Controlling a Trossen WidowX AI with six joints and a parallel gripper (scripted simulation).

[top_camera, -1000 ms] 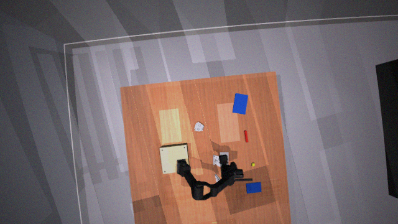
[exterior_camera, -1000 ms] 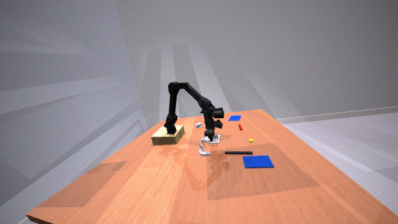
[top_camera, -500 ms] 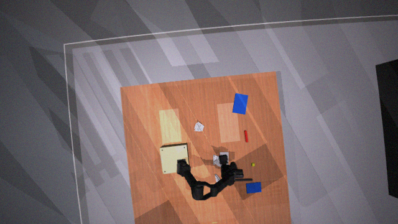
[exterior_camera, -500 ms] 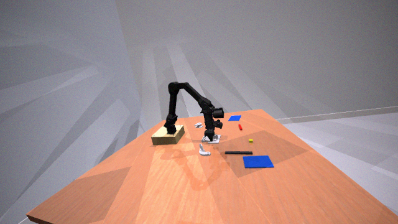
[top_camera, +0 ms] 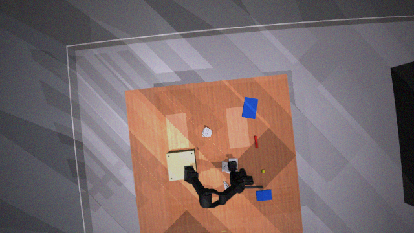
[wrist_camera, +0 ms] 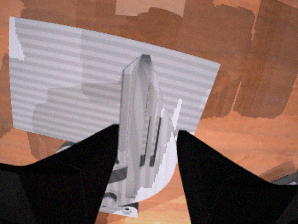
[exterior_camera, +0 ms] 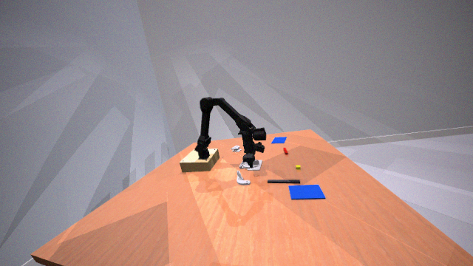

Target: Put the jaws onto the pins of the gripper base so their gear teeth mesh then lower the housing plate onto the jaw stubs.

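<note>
My gripper (exterior_camera: pixel 250 165) (wrist_camera: pixel 149 133) is shut on a white jaw (wrist_camera: pixel 135 100), whose ridged body stands between the black fingers in the wrist view. It is low over the white gripper base (top_camera: pixel 225 167) (exterior_camera: pixel 258 165) (wrist_camera: pixel 55 75), whose flat ribbed part reaches out beyond the jaw. The fingers and jaw hide much of the base, so its pins and any contact cannot be made out. The other white jaw (top_camera: pixel 226 184) (exterior_camera: pixel 242 180) lies apart on the table. The white housing plate (top_camera: pixel 207 131) (exterior_camera: pixel 236 148) lies farther back, near the arm's box.
The arm stands on a pale box (top_camera: pixel 176 162) (exterior_camera: pixel 196 168). One blue mat (top_camera: pixel 250 107) (exterior_camera: pixel 278 140) lies far back, another (top_camera: pixel 264 195) (exterior_camera: pixel 307 192) nearer. A red bar (top_camera: pixel 256 142) (exterior_camera: pixel 285 151), yellow cube (top_camera: pixel 263 171) (exterior_camera: pixel 298 167) and black rod (top_camera: pixel 257 186) (exterior_camera: pixel 284 181) lie right of the base.
</note>
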